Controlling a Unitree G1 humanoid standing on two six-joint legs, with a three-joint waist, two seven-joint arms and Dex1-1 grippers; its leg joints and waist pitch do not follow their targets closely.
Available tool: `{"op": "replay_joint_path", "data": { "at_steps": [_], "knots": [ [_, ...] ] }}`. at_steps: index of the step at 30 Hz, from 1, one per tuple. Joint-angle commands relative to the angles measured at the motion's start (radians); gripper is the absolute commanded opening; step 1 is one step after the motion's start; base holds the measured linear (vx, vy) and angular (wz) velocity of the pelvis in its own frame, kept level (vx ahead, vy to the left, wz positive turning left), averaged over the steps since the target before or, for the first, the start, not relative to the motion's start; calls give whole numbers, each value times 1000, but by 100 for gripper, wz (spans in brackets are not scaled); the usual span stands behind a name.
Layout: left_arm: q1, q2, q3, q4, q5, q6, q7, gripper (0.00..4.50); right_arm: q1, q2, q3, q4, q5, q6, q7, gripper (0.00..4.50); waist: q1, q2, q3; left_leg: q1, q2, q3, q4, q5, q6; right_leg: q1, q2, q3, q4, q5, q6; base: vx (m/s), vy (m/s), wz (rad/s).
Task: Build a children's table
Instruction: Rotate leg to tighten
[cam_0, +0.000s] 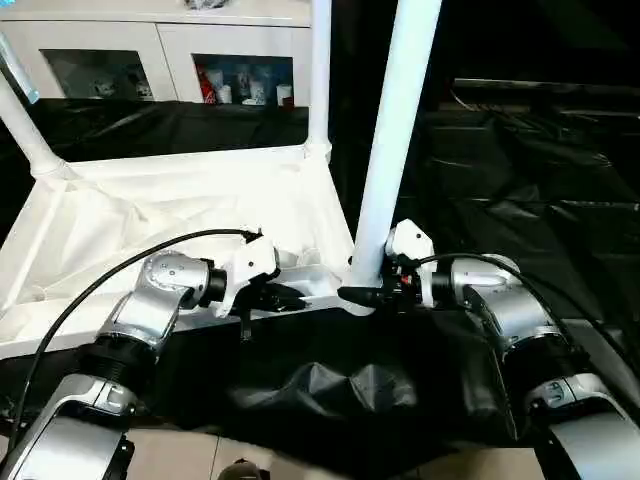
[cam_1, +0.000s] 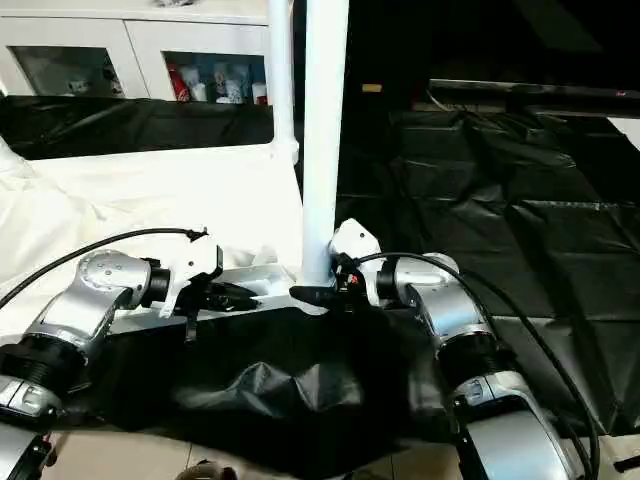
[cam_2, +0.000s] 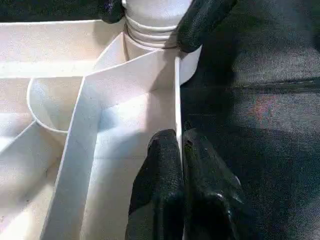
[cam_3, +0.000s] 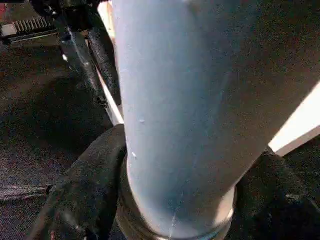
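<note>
The tabletop (cam_0: 190, 215) lies upside down across the left half of the head frames, ribbed underside up, resting on black sheeting (cam_0: 500, 170) that covers the floor. Three legs stand up from its corner sockets: one leaning at the upper left (cam_0: 25, 125), one thin and upright at the far corner near top centre (cam_0: 319, 75), and the near leg (cam_0: 398, 130) rising from the socket at frame centre.

The left end effector (cam_0: 285, 296) sits at lower centre-left, at the top's near edge. In the left wrist view its fingers (cam_2: 165, 180) are clenched on the thin white rim wall (cam_2: 177, 100), one finger on each side, the rim running up to the corner socket (cam_2: 150, 35).

The right end effector (cam_0: 362, 296) comes in from the right at the foot of the near leg. In the right wrist view its black fingers (cam_3: 87, 180) sit on either side of the leg (cam_3: 180, 110), just above the socket collar, grasping the tube at its base.

A white cabinet (cam_0: 160, 50) with glass doors stands along the top left of the frame, small items visible on its shelf. A dark low bench (cam_1: 530, 95) runs along the upper right.
</note>
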Motion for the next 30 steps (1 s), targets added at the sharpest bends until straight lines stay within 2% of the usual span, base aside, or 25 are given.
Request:
{"op": "replay_joint_path", "data": {
  "at_steps": [1,2,3,5,6,7,10,11,13,15,16,17,20,22,24,25,27,30],
  "knots": [
    [-34,-52,10,4,0,-6,90,0,0,46,0,-7,21,24,-62,268,-1,-7,-71,12,22,-7,-65,-251,28,49,-51,33,-69,-245,-218,0,0,0],
    [-34,-52,10,4,0,-6,90,0,0,46,0,-7,21,24,-62,268,-1,-6,-71,14,21,-7,-65,-256,24,48,-52,33,-71,-256,-216,0,0,0],
    [-65,-88,24,36,14,27,177,0,-15,90,-25,39,4,40,-196,267,-1,-9,-71,14,20,-8,-65,-260,19,50,-54,33,-72,-274,-210,0,0,0],
    [-84,-113,30,54,18,49,220,0,-25,122,-45,69,-1,52,-286,267,-6,-8,-68,17,16,-9,-67,-274,1,45,-56,35,-78,-323,-199,0,0,0],
    [-115,-152,37,86,34,69,305,0,-35,172,-75,109,-6,64,-420,266,-9,-8,-70,17,16,-11,-68,-280,-10,45,-57,34,-79,-349,-189,0,0,0],
    [-129,-169,40,102,39,73,341,0,-38,194,-88,123,-3,74,-471,266,-12,-8,-70,19,15,-14,-69,-287,-18,45,-56,33,-82,-361,-182,0,0,0],
    [-164,-222,45,143,45,85,421,0,-43,257,-97,155,-22,83,-600,265,-11,-9,-72,17,14,-12,-66,-275,-8,47,-56,34,-81,-326,-180,0,0,0],
    [-174,-238,41,155,52,87,438,0,-48,282,-102,167,-28,86,-651,265,-11,1,-72,16,13,-11,-66,-263,-9,44,-54,36,-79,-299,-184,0,0,0],
    [-189,-264,35,172,65,84,470,0,-61,324,-99,188,-47,90,-736,265,-13,-2,-74,14,11,-11,-67,-260,-11,47,-53,34,-78,-279,-188,0,0,0],
    [-197,-283,29,182,75,79,485,0,-78,362,-93,215,-59,71,-763,265,-12,1,-74,16,12,-12,-67,-277,-9,47,-54,33,-79,-285,-183,0,0,0],
    [-198,-286,29,184,77,79,487,0,-82,371,-97,222,-55,62,-756,265,-14,0,-72,15,12,-12,-68,-283,-9,47,-54,33,-81,-290,-182,0,0,0],
    [-196,-287,28,182,76,77,482,0,-81,374,-98,220,-51,58,-745,321,-14,-1,-72,16,12,-12,-69,-297,-7,47,-55,33,-83,-304,-180,0,0,0],
    [-182,-276,26,168,71,62,451,0,-73,361,-88,198,-46,53,-698,341,-14,-2,-71,15,13,-13,-70,-303,-1,48,-55,33,-83,-303,-178,0,0,0],
    [-167,-254,24,158,69,41,426,0,-70,332,-77,180,-61,32,-680,372,-13,-1,-72,14,14,-14,-70,-300,1,49,-54,33,-82,-292,-181,0,0,0],
    [-158,-239,24,155,68,25,410,0,-70,312,-73,169,-69,17,-672,382,-14,-2,-73,13,13,-12,-69,-295,3,49,-54,34,-80,-277,-184,0,0,0],
    [-129,-209,22,133,55,0,353,0,-63,266,-61,132,-63,16,-590,382,-11,-2,-74,13,13,-13,-68,-283,10,53,-55,33,-78,-258,-189,0,0,0],
    [-116,-196,20,121,48,-11,324,0,-58,242,-51,115,-62,12,-544,382,-14,-5,-75,8,14,-11,-66,-263,24,57,-53,33,-73,-213,-199,0,0,0],
    [-80,-159,14,87,40,-20,251,0,-47,179,-10,91,-71,-12,-398,382,-12,-3,-73,7,15,-9,-65,-258,29,58,-53,32,-73,-221,-206,0,0,0]
  ]
}}
